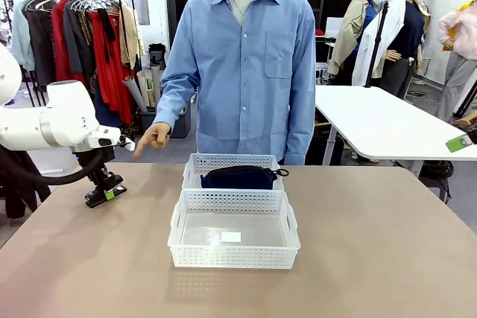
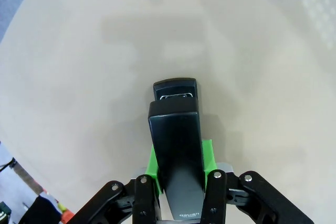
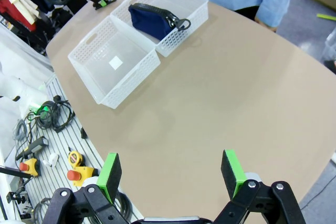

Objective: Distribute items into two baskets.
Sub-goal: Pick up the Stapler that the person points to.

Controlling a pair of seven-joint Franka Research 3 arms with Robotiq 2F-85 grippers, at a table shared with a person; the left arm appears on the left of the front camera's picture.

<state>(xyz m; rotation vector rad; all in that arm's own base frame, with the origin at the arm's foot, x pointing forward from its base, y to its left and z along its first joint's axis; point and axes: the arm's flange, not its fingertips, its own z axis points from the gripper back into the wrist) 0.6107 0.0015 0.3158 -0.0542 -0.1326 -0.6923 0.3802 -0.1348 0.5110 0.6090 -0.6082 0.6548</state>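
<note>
My left gripper (image 1: 106,193) is shut on the black stapler (image 2: 176,140), whose body sits between the green pads (image 2: 153,162) low over the table's far left. I cannot tell whether the stapler touches the surface. Two white perforated baskets stand end to end in the middle. The far basket (image 1: 195,167) holds the dark navy zip pouch (image 1: 240,177). The nearer, larger basket (image 1: 232,257) has only a small white label on its floor. My right gripper (image 3: 170,176) hangs open high above the table's right side, well away from both baskets (image 3: 131,82).
A person in a blue shirt stands at the far edge behind the baskets, one hand (image 1: 153,138) hovering near my left arm. Bare tan tabletop (image 1: 373,243) surrounds the baskets. Cables and tools (image 3: 50,114) lie off the table's edge.
</note>
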